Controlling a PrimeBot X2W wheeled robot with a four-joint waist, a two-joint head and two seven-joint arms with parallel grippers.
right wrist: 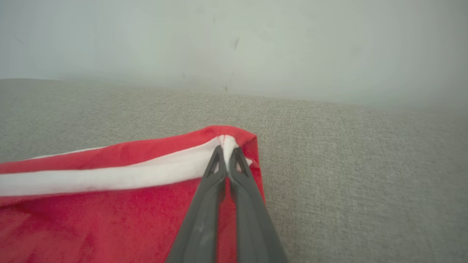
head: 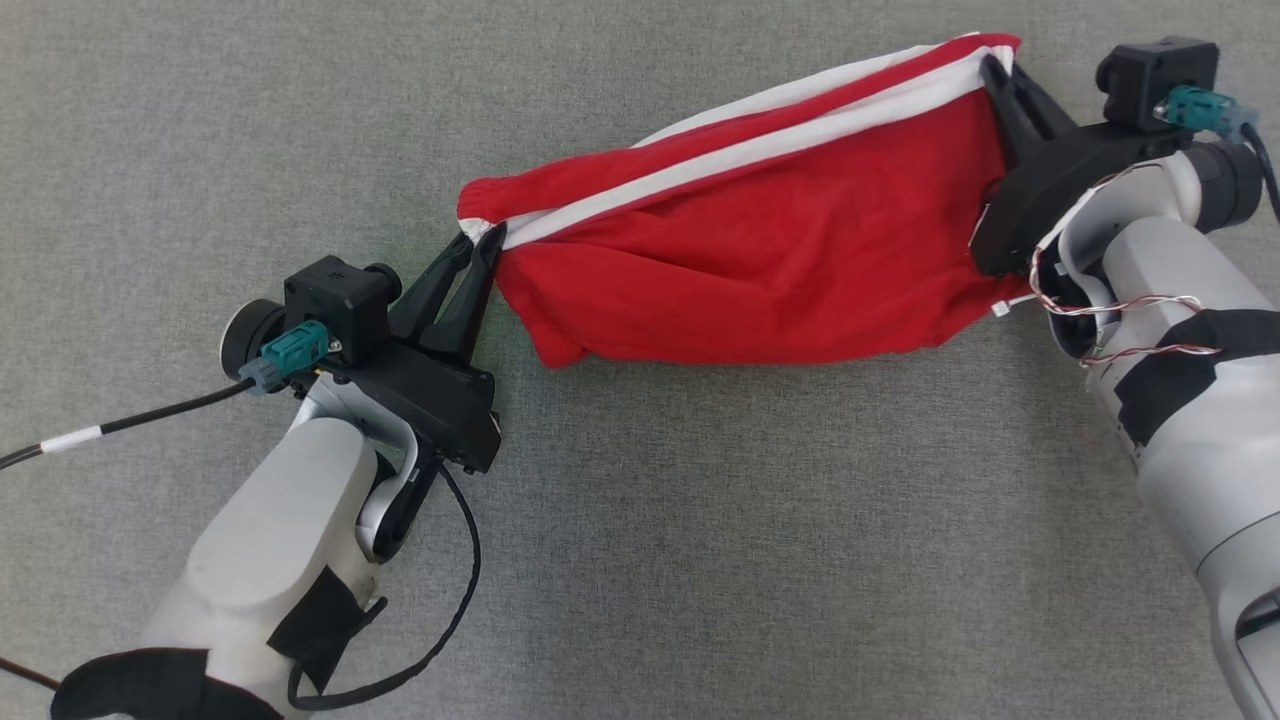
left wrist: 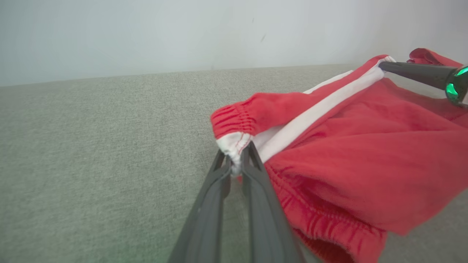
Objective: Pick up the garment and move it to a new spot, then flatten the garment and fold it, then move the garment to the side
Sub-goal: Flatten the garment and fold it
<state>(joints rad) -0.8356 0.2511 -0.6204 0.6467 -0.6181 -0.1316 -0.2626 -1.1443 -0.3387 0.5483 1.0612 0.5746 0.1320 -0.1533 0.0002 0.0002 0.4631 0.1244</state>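
Observation:
The garment (head: 760, 260) is a pair of red shorts with a white side stripe, stretched between my two grippers above the grey cloth surface. My left gripper (head: 480, 245) is shut on its elastic waistband corner, where the white stripe ends. The left wrist view shows that pinch up close, left gripper (left wrist: 236, 155) on the gathered white hem of the garment (left wrist: 347, 153). My right gripper (head: 995, 70) is shut on the far upper corner at the stripe's other end. In the right wrist view the right gripper (right wrist: 226, 153) bites the white stripe of the garment (right wrist: 109, 204). The lower edge hangs slack.
A grey fabric-covered surface (head: 700, 560) spreads all around the garment. A pale wall (right wrist: 234, 44) rises behind its far edge. A black cable (head: 140, 420) trails from my left wrist toward the left edge.

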